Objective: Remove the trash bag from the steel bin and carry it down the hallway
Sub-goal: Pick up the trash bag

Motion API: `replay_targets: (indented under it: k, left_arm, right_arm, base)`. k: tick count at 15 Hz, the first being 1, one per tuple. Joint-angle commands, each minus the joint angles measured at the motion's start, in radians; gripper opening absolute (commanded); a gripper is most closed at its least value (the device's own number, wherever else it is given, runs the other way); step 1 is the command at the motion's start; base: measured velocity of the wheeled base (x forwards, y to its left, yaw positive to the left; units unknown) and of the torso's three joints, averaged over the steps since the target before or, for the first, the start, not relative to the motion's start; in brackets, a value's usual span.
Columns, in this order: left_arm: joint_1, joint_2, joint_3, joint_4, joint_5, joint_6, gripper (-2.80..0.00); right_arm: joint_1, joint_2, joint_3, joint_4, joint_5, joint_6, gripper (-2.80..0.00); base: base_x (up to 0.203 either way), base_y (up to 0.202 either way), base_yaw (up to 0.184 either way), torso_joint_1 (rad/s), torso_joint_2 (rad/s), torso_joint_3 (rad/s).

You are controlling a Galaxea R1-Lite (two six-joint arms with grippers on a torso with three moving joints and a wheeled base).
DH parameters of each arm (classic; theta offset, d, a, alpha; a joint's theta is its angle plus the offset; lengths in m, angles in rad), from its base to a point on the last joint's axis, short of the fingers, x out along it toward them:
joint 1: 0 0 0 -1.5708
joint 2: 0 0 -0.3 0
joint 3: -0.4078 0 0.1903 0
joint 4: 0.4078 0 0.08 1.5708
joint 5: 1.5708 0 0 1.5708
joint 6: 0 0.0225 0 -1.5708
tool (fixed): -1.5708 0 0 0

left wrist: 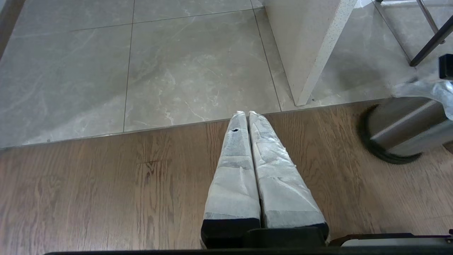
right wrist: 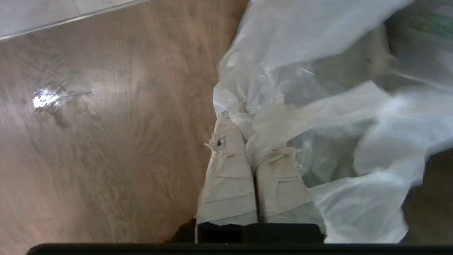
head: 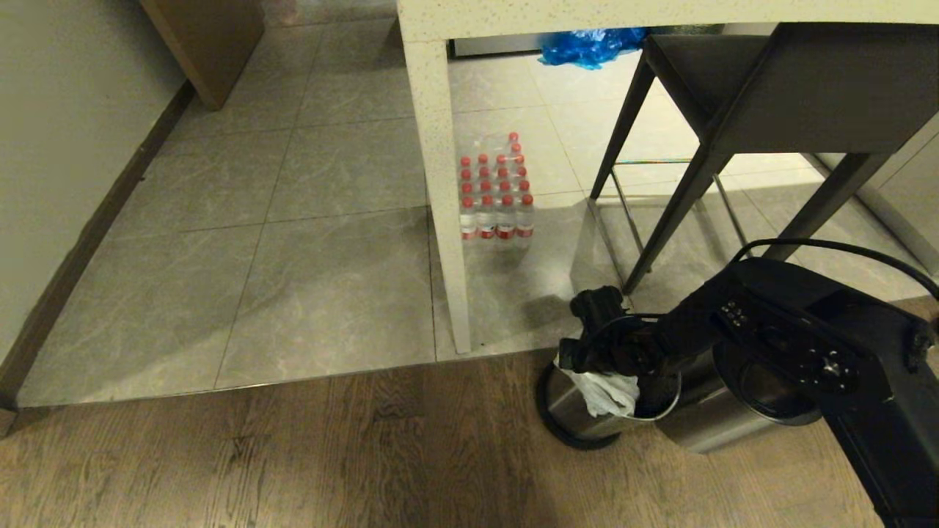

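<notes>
Nearest, at 6 o'clock of the head view, wood-plank floor (head: 293, 455) running across the foreground. At 4 o'clock, right arm (head: 807, 352) reaching in from the lower right corner, black, cable looped over it. Right gripper (right wrist: 244, 117) down at the mouth of the steel bin (head: 579, 411), fingers (right wrist: 230, 177) pressed together and clamped on a fold of the trash bag (right wrist: 318, 106). Bag thin, white, translucent, bunched at the bin's rim and still sitting inside the bin; a hint of green showing through in the right wrist view. Bin standing on the wood, just beside the seam with the tiles, black ring at its base. Left gripper (left wrist: 247, 117) hanging over the wood floor at about 9 o'clock of the bin, well apart from it, wrapped fingers (left wrist: 233, 170) closed against each other, holding nothing. Beyond the seam, grey marble-look tiles (head: 330, 191). At 10 to 11 o'clock of the bin, white speckled counter leg (head: 440, 183); dark stool (head: 733, 103) at 1 o'clock. Pack of red-capped water bottles (head: 495, 194) behind the leg. Farthest, blue plastic bag (head: 587, 45) under the counter.
</notes>
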Motion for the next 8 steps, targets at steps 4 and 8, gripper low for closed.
replay_targets:
  k: [4,8]
  left_arm:
    - [0.0,0.001,0.0,0.0,0.0,0.0,-2.8]
    - [0.0,0.001,0.0,0.0,0.0,0.0,-2.8]
  right_arm:
    - [0.004,-0.01,0.012,-0.001,-0.043,0.009,-2.8]
    - [0.003,-0.089,0.037,0.023,-0.032,-0.01,-2.8]
  base:
    - [0.0,0.0,0.0,0.0,0.0,0.0]
    - [0.0,0.0,0.0,0.0,0.0,0.0]
